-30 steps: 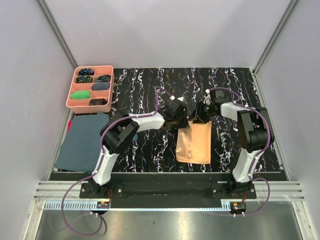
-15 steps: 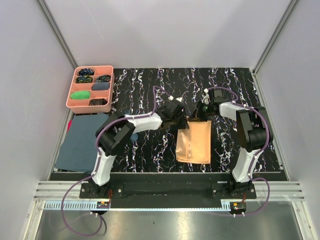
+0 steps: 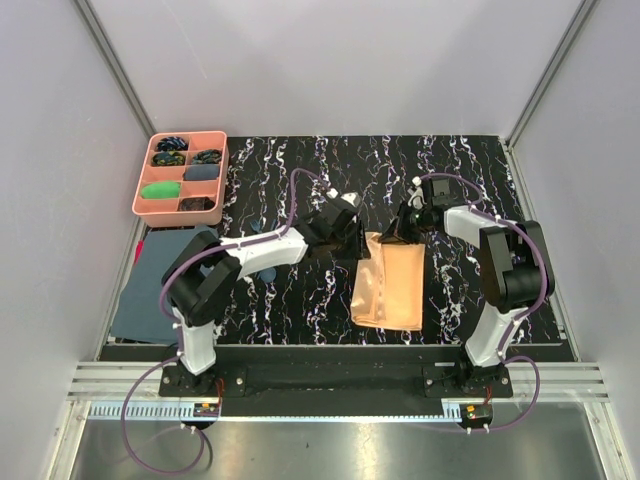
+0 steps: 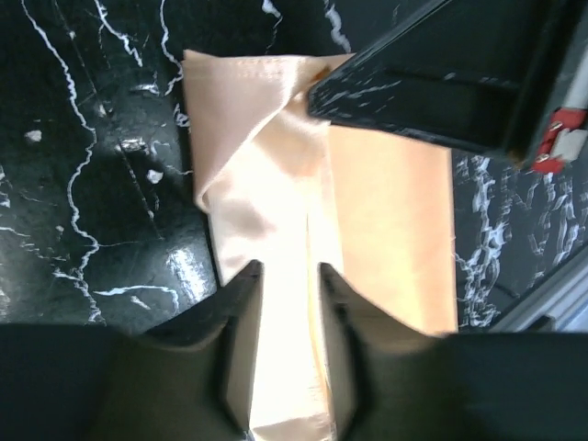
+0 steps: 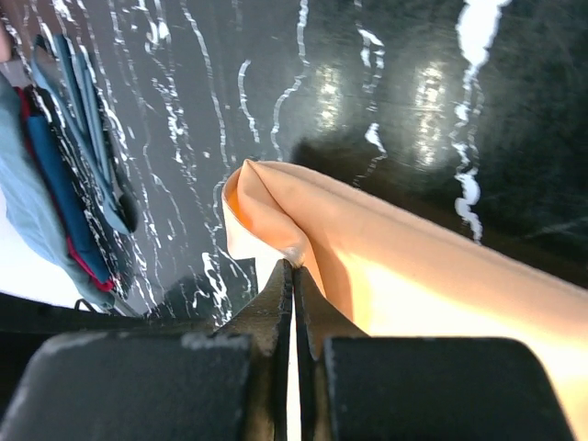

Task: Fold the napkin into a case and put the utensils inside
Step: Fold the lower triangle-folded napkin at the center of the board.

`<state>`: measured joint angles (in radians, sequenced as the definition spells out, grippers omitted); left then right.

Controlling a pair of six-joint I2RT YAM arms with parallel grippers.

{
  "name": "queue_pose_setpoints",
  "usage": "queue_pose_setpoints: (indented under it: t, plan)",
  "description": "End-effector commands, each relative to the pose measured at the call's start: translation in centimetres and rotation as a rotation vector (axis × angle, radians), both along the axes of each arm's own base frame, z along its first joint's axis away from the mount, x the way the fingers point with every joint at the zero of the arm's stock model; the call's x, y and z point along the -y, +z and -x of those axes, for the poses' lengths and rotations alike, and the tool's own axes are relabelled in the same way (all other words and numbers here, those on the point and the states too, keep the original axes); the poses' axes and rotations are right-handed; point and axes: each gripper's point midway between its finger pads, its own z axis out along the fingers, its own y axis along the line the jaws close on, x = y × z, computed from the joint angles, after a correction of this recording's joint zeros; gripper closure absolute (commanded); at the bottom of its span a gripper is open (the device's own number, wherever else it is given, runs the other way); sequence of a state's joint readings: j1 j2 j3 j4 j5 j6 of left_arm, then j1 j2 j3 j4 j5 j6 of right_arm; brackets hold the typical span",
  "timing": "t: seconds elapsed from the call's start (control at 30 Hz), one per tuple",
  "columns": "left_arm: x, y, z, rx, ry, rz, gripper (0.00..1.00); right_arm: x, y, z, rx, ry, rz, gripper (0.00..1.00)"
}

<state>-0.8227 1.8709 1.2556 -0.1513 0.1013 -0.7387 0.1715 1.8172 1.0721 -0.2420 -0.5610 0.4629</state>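
Now | black marbled table point(image 3: 300, 300), grey walls point(image 3: 330, 70) | pink tray point(image 3: 186, 136), blue cloth point(image 3: 145, 290) left | right gripper point(image 5: 292, 271) clamped on napkin point(image 3: 390, 290) edge | left gripper point(image 4: 289, 276) jaws apart above it

No legible text or markings anywhere

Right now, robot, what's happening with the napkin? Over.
Right pincer shut, pinching napkin at far edge. Left pincer open above it. Napkin folded into compact rectangle. Nothing else on it.
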Motion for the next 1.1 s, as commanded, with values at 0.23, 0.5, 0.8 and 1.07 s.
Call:
queue_pose_setpoints:
  t: [0.23,0.5,0.8,1.07]
  plan:
    - [3.2,0.1,-1.7,0.223,-0.008,-0.215,0.4,0.5,-0.3,1.0,-0.117,-0.061,-0.085,1.0]
    - [3.5,-1.1,-2.8,0.263,0.056,-0.293,0.36,-0.1,1.8,1.4,-0.154,-0.089,-0.18,1.0]
    - [3.8,-1.7,-3.3,0.269,0.065,-0.33,0.48,-0.4,2.7,1.8,-0.153,-0.101,-0.21,1.0]
    - [4.6,-1.6,-2.9,0.253,0.032,-0.305,0.79,-0.5,2.7,1.9,-0.15,-0.092,-0.222,1.0]
